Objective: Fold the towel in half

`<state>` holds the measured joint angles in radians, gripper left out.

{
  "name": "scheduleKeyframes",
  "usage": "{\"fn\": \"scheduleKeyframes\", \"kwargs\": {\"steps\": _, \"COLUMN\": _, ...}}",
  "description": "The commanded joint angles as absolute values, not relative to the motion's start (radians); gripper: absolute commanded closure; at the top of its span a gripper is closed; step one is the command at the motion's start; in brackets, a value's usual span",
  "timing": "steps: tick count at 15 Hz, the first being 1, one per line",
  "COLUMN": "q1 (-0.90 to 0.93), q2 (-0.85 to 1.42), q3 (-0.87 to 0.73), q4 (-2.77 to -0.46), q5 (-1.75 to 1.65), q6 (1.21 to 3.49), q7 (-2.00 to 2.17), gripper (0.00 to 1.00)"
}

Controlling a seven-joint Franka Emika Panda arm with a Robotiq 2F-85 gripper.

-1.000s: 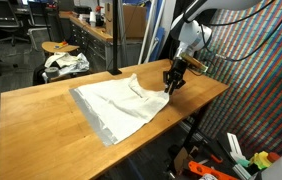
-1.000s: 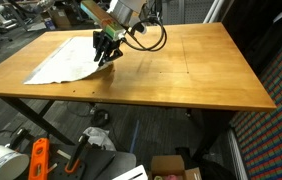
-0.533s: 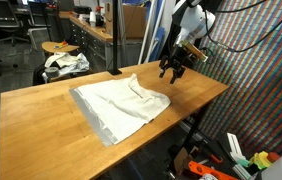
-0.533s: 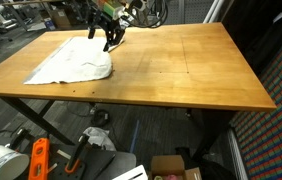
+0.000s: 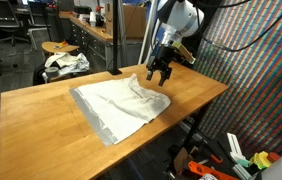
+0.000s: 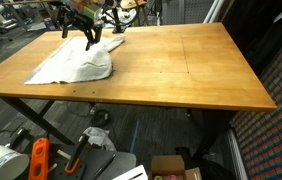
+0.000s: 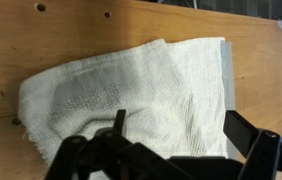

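Note:
The white towel lies on the wooden table with a grey band along its left edge and a rumpled flap laid over its right side. In the other exterior view the towel sits at the table's far left. My gripper hangs just above the towel's right end, open and holding nothing; it also shows as the gripper over the cloth. In the wrist view the towel fills the middle, one layer doubled over another, and the gripper stands wide above it.
A stool with a white-and-dark cloth bundle stands behind the table, beside a black pole. Beside the table lie an orange tool and a cardboard box. Small holes dot the tabletop.
The gripper has opened and let go of the towel's edge, then risen and moved inward over the cloth. The released flap now rests on the towel.

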<state>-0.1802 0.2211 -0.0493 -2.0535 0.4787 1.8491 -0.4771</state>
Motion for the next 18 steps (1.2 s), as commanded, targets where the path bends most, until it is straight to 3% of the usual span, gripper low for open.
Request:
{"fn": "scheduleKeyframes", "kwargs": {"steps": 1, "q1": -0.137, "q2": 0.181, "q3": -0.022, "q4": -2.174, "q5": 0.459, "q6": 2.041, "q7": -0.581, "gripper": 0.00}}
{"fn": "scheduleKeyframes", "kwargs": {"steps": 8, "q1": -0.094, "q2": 0.185, "q3": 0.026, "q4": -2.380, "q5": 0.418, "q6": 2.488, "q7": -0.642, "gripper": 0.00}}
{"fn": "scheduleKeyframes", "kwargs": {"steps": 18, "q1": -0.114, "q2": 0.231, "q3": 0.020, "q4": -2.390, "q5": 0.356, "q6": 2.564, "q7": -0.511, "gripper": 0.00}}
